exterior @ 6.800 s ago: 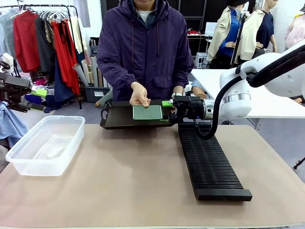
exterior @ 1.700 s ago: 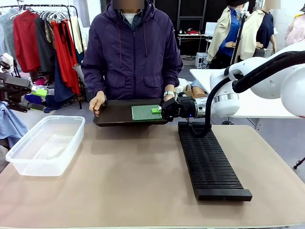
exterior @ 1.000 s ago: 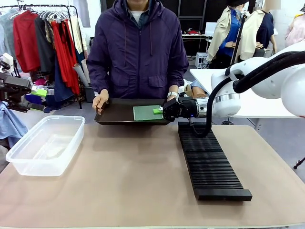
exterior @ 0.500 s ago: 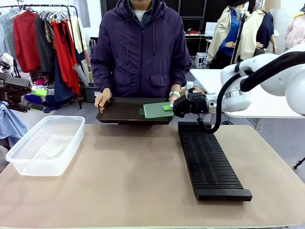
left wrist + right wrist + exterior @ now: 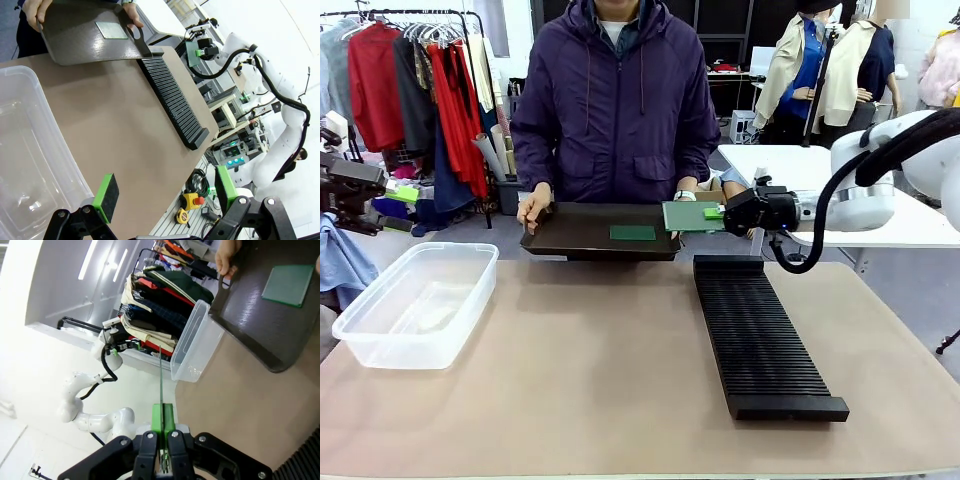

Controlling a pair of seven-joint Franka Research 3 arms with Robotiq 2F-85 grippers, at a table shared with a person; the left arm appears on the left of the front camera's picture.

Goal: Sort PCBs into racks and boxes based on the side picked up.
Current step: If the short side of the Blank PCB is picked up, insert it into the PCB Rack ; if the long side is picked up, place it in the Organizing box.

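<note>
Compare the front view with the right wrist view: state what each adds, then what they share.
Front view: the held PCB's flat green face, level in the right gripper near the rack's far end, and the rack's full length. Right wrist view: that board edge-on, a thin line clamped between the green pads, and the left arm far off beyond the tub. Both: the person's tray with a second PCB lying on it, and the tub.

open tabletop between tub and rack, tray beyond
</note>
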